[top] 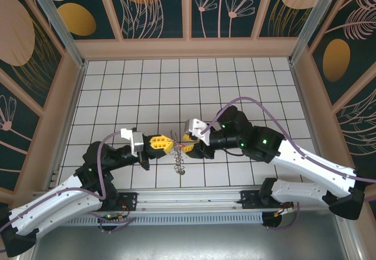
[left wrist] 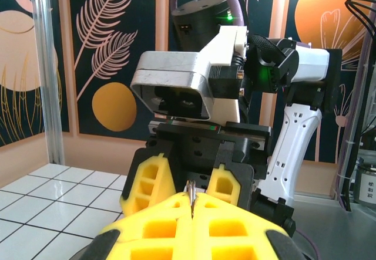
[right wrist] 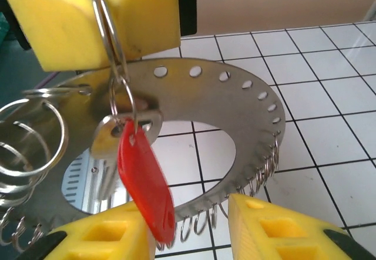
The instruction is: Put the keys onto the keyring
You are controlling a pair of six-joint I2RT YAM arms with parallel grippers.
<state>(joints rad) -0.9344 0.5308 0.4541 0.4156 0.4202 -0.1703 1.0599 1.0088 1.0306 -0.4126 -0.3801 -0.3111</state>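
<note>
1. The left fingers (right wrist: 53, 19) were closed tight on a thin wire loop (right wrist: 111, 49), whose upper part was pinched in the seam between them.
2. The key (right wrist: 144, 183) hung from that loop just below the left fingers. Its red head pointed down, and its silver part lay behind the head against the face of the keyring (right wrist: 247, 104).
3. The keyring, a flat metal disc with a hollow centre, a row of small holes and wire coils (right wrist: 258, 178) along its rim, stood on edge over the near middle of the tabletop (top: 235, 84).
4. The right fingers (right wrist: 282, 236) stood apart and gripped nothing. The tip of the red head reached into the gap between them, just beside one finger. Whether it touched that finger could not be told.
5. Seen from above, the two sets of fingers faced each other from left and right, close together, with the keyring between them.
</note>
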